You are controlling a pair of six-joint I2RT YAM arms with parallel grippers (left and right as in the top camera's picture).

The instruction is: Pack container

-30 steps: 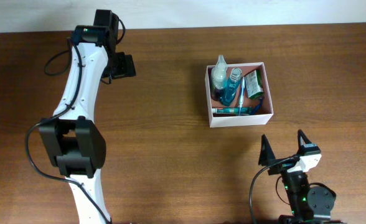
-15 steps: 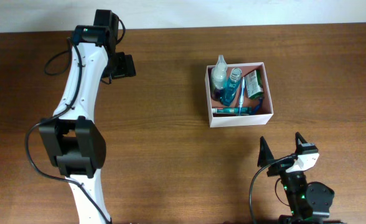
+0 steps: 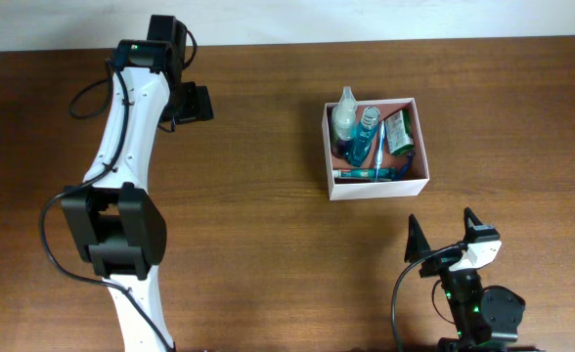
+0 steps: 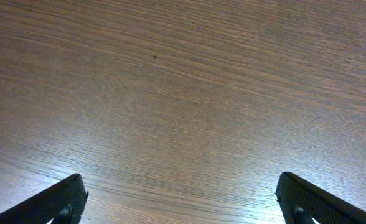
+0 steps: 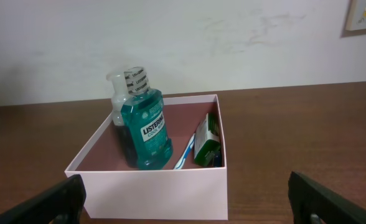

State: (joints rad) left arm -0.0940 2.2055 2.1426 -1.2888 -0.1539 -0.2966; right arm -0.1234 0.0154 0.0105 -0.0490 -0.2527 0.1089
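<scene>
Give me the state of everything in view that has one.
Container, lidless, partly filled.
Mouthwash, upright, capped, in container.
Clear bottle, upright behind mouthwash.
Green box, on edge in container.
Left gripper, open, empty.
Right gripper, open, empty.

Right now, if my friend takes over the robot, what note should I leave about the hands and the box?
Left hand: open, empty, over bare table, far left of the container.
Right hand: open, empty, apart from it on the near side.
Done: mouthwash bottle, clear bottle and green box are inside.
Left: I see nothing more to pack; probably just park the arms.
</scene>
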